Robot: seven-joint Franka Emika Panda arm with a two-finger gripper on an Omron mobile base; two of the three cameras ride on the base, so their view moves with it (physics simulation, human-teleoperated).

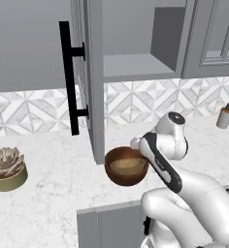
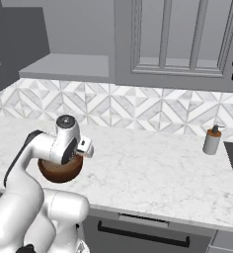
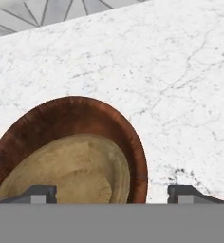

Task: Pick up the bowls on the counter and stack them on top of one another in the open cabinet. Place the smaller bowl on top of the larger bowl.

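Item: small light tan wooden bowl (image 3: 71,173) nested inside large glossy reddish-brown wooden bowl (image 1: 126,167), on white marble table (image 1: 53,203) below the grey wall cabinet (image 1: 136,65). Gripper (image 3: 113,193) jaws spread wide, rim between at six o'clock. Likely rigid, slick; pinch the rim.

Kitchen | marble counter (image 2: 153,168) | tiled backsplash (image 2: 138,106) | grey wall cabinets (image 2: 177,39) (rendered) | soap dispenser (image 2: 212,140)

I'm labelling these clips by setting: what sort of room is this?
A simulated home kitchen, most likely: a marble counter under grey wall cabinets, a patterned tile backsplash, and a soap dispenser near its edge.
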